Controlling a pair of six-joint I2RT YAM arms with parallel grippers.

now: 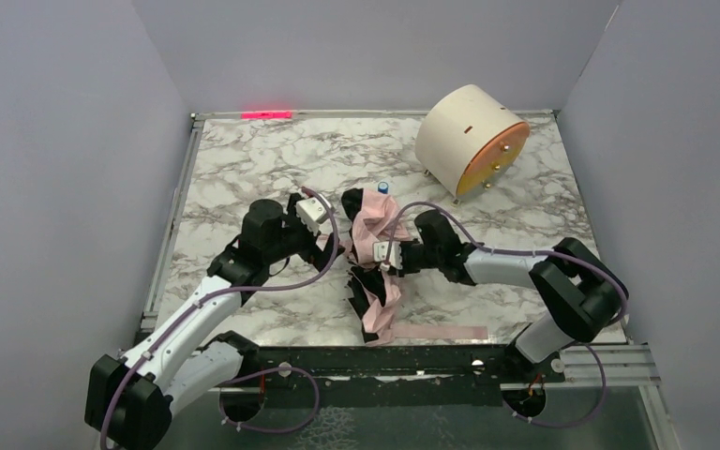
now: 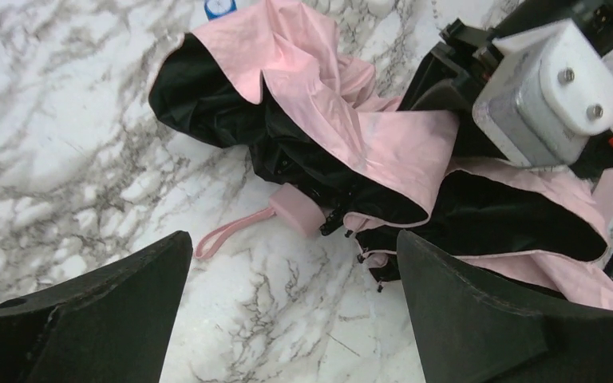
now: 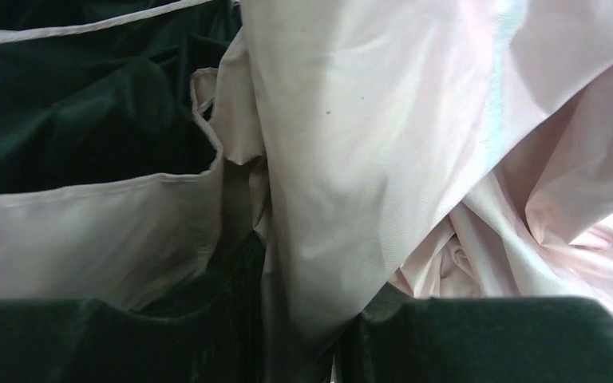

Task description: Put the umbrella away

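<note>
Umbrella (image 1: 370, 234) lies crumpled, right fingers (image 3: 487, 343) clamped on its fabric, left fingers (image 2: 96, 319) spread apart just beside it.

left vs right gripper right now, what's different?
The left gripper is open wide and empty; the right gripper is nearly shut, with a pink fold of the umbrella pinched in its narrow gap. The left gripper hangs clear above the table, facing the handle; the right gripper is buried in fabric. Both point at the umbrella, from opposite sides.
</note>
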